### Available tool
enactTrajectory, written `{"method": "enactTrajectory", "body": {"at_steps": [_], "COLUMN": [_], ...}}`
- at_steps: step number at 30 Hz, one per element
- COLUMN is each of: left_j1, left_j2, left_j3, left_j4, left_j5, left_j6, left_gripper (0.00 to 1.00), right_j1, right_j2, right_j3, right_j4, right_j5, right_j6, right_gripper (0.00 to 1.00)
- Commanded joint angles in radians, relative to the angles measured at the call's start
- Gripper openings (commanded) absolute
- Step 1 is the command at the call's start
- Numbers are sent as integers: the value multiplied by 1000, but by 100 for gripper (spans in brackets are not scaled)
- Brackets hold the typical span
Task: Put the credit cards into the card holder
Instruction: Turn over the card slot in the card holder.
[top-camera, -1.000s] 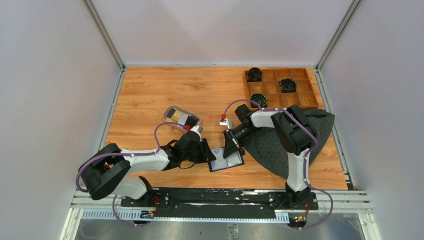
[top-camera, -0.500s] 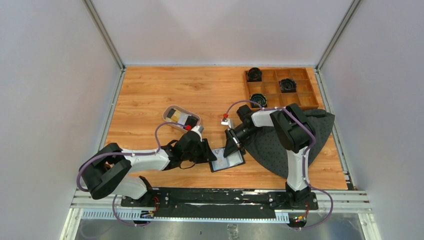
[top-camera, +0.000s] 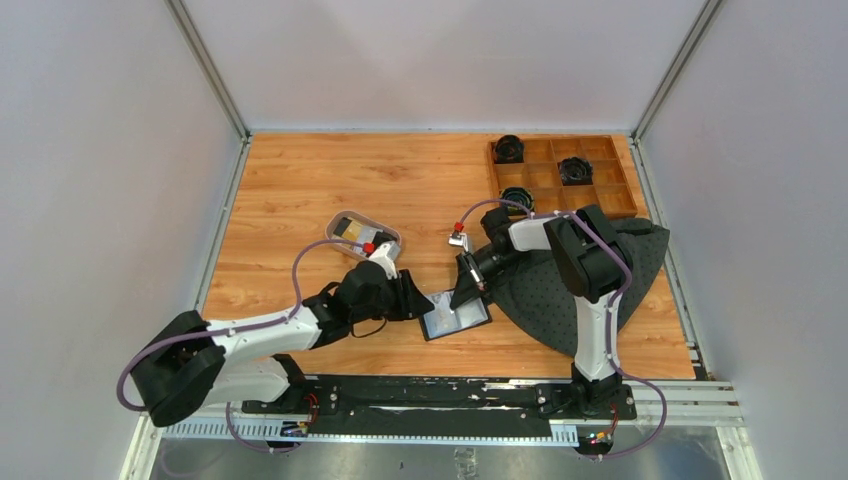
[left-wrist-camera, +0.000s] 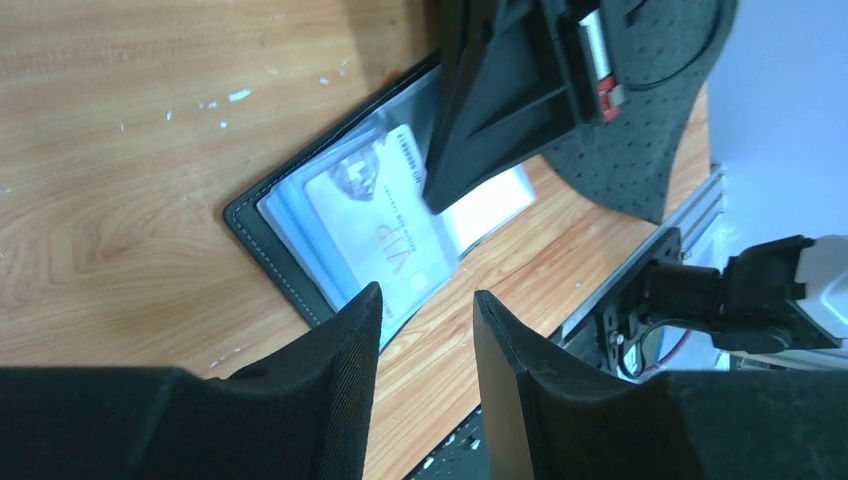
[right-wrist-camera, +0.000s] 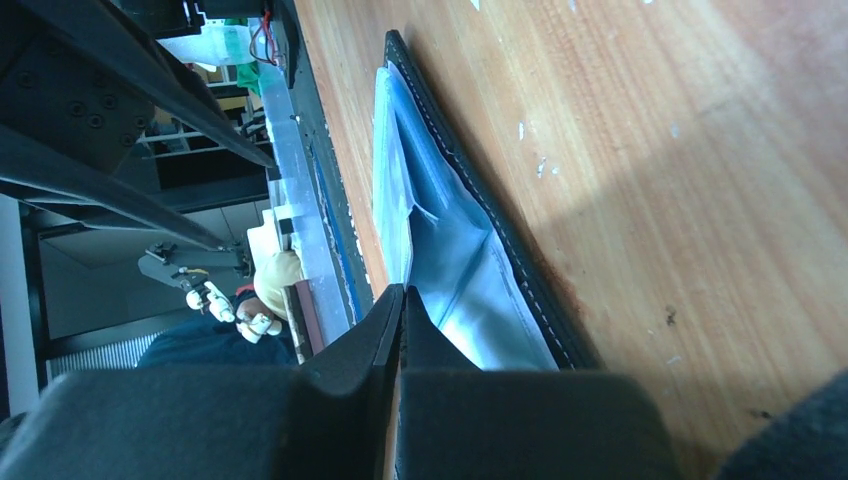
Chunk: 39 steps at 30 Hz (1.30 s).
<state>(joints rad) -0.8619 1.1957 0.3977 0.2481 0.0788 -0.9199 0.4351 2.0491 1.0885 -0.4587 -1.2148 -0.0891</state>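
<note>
From above, the card holder (top-camera: 455, 320) lies open on the wooden table (top-camera: 300, 190) near its front edge, between the two arms. The left gripper (top-camera: 418, 300) is just at its left side and the right gripper (top-camera: 468, 292) at its far edge. Credit cards (top-camera: 360, 235) lie in the oval tray (top-camera: 340, 220) just beyond the left arm.

The left wrist view shows the left gripper (left-wrist-camera: 425, 340) with its fingers apart, the card holder's edge and bare wood showing between them. A pale card (left-wrist-camera: 385, 240) marked VIP lies on the card holder (left-wrist-camera: 262, 225), with the right gripper (left-wrist-camera: 440, 190) against its far edge.

The right wrist view shows the right gripper (right-wrist-camera: 400, 305) with its fingers pressed together, its tip at the card holder (right-wrist-camera: 470, 290).
</note>
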Motion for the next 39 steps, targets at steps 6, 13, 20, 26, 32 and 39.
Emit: {"method": "enactTrajectory", "body": {"at_steps": [6,13,20,26,32,39], "left_j1": [-9,64,92,92,92,98], "left_j2": [-67,33,108,180,193,230], "left_j3": [-29,49,32,23,9,15], "left_j4": [44,58,149,227,227,227], "left_j5": [-30,83,175,197,145,127], "left_j6": [75,131,71,9,-9,-10], "left_gripper": [46,45,45,45,46,51], "right_j1": [-16,-32,-45,-49,-58,-59], "right_j2": [20,34,48,64,74,74], "right_j3": [-4,-4,-6,-1,0,2], "right_j4": [-2,-11,-18,-37,-44,-53], "right_j5": [-69,-75,-98,-99,-97,-107], "right_j6": [-30,-43,-67,-86,-91,-104], "right_gripper": [0,0,0,0,0,0]}}
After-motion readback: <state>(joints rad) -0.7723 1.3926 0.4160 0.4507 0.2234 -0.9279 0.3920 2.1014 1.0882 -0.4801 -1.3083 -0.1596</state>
